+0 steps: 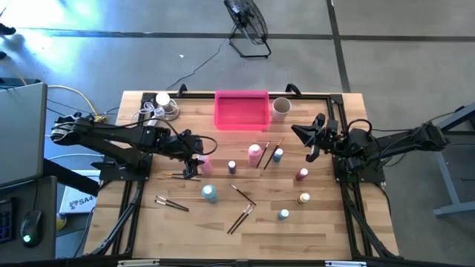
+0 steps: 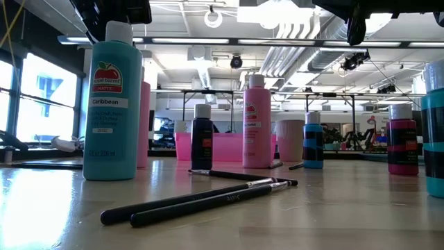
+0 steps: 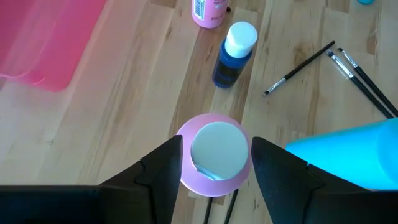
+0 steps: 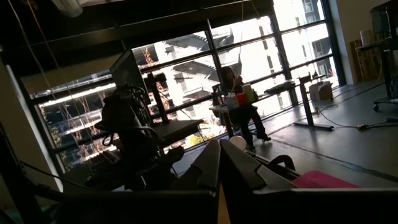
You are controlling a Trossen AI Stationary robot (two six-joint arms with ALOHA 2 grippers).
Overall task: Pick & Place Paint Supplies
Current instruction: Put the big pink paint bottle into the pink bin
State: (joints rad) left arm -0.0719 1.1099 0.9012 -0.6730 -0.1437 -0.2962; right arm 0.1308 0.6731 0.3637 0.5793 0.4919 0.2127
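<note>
A pink white-capped bottle [image 3: 215, 151] stands on the table left of centre [image 1: 205, 165]. My left gripper [image 3: 216, 163] is over it, one finger on each side of its shoulder, jaws apart. A teal bottle [image 1: 210, 193] stands just nearer, and a second pink bottle [image 1: 254, 153] stands at mid-table. Tiny bottles stand around: dark blue [image 1: 232, 167], blue [image 1: 277, 155], dark red [image 1: 302, 174], yellow [image 1: 303, 199], teal [image 1: 283, 214]. Thin brushes [image 1: 172, 202] [image 1: 243, 195] [image 1: 239, 219] lie flat. My right gripper [image 1: 299, 133] hangs shut above the table's right side, holding nothing. My left gripper comes slanting down from the table's left side. Its fingers [image 3: 163, 169] straddle the pink bottle's shoulder [image 3: 184, 176] just below the white cap. The gap between them is filled by the bottle; whether the fingers touch it, I cannot tell. The bottle stands upright on the table.
A bright pink tray [image 1: 241, 110] and a pale cup [image 1: 280, 107] sit at the far edge. A white coil of cord [image 1: 165, 105] lies at the far left corner. Two more brushes [image 1: 269, 154] lie by the blue bottle. The wood near the front edge is bare.
</note>
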